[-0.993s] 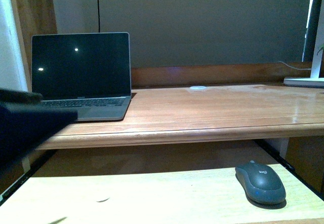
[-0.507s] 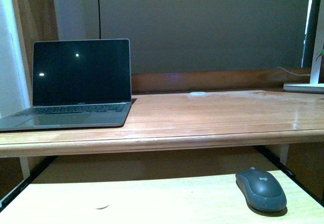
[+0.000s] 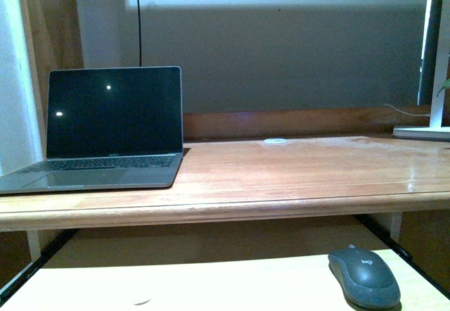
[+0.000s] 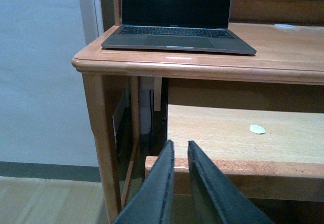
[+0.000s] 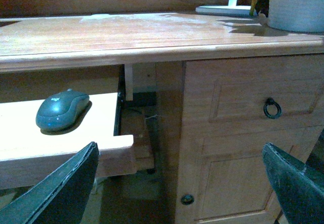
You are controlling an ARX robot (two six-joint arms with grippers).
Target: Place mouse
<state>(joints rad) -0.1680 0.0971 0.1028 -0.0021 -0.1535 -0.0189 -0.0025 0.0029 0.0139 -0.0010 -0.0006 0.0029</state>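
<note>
The left hand (image 4: pixel 177 155) is held low before the desk (image 4: pixel 283 51), its fingers nearly closed on nothing. The right hand (image 5: pixel 179 150) is spread wide, empty, near the mouse (image 5: pixel 62 110) on the pull-out shelf (image 5: pixel 45 148).

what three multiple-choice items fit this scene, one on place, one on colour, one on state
1. The mouse lies: A on a chair; B on the pull-out shelf; C on a book.
2. The mouse is: A white; B dark grey-blue; C red.
3. The right gripper is: A open wide; B shut on the mouse; C shut empty.
Answers: B, the right wrist view shows it resting there; B, its shell reads dark grey-blue; A, its fingers stand far apart, holding nothing.
</note>
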